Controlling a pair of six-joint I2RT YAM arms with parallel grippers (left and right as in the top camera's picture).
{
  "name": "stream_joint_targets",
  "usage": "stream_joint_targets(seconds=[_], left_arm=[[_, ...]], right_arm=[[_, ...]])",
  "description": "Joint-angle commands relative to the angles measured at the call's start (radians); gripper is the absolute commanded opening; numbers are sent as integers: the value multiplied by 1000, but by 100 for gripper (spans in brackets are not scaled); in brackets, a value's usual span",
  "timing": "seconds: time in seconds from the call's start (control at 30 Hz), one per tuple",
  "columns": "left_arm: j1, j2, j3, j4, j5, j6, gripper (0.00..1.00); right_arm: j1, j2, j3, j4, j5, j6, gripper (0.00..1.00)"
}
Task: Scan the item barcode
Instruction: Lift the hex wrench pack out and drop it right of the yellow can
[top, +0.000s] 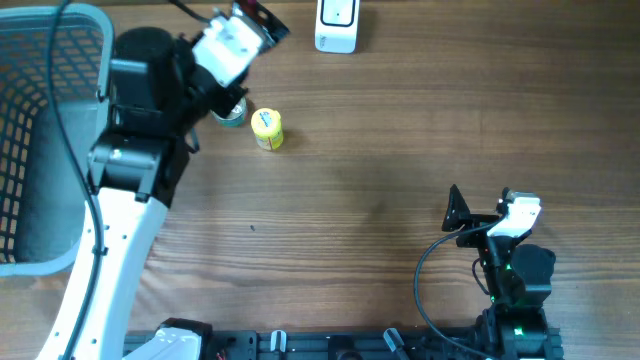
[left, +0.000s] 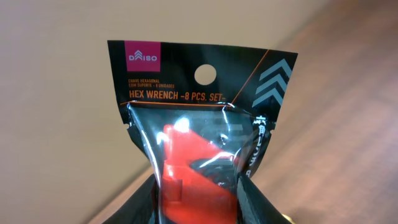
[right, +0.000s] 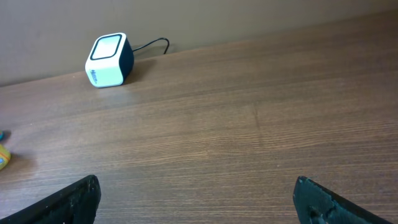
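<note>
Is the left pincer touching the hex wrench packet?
Touching. The left wrist view shows the hex wrench packet pinched inward at its bottom, held up close to the camera by the part-open left pincer.

White left arm (top: 115, 225), black joints (top: 145, 85); black right arm (top: 522, 275), black cable (top: 417, 285).

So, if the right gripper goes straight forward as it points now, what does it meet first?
Probably nothing: only bare table lies ahead of the right gripper; the scanner stands left of that line.
</note>
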Motion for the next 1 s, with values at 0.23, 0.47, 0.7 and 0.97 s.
stream_joint_targets(seconds=[0.23, 0.47, 0.7, 0.97], left_arm=[[-137, 97, 10, -203, 52, -90, 33], [-153, 357, 10, -228, 160, -135, 41], [-192, 578, 10, -229, 186, -138, 39], [-235, 602, 10, -157, 185, -137, 43]], right_arm=[[-5, 2, -1, 11, 9, 4, 100], [-5, 2, -1, 10, 9, 4, 100], [-5, 2, -1, 10, 10, 4, 100], [-5, 2, -1, 10, 9, 5, 100]])
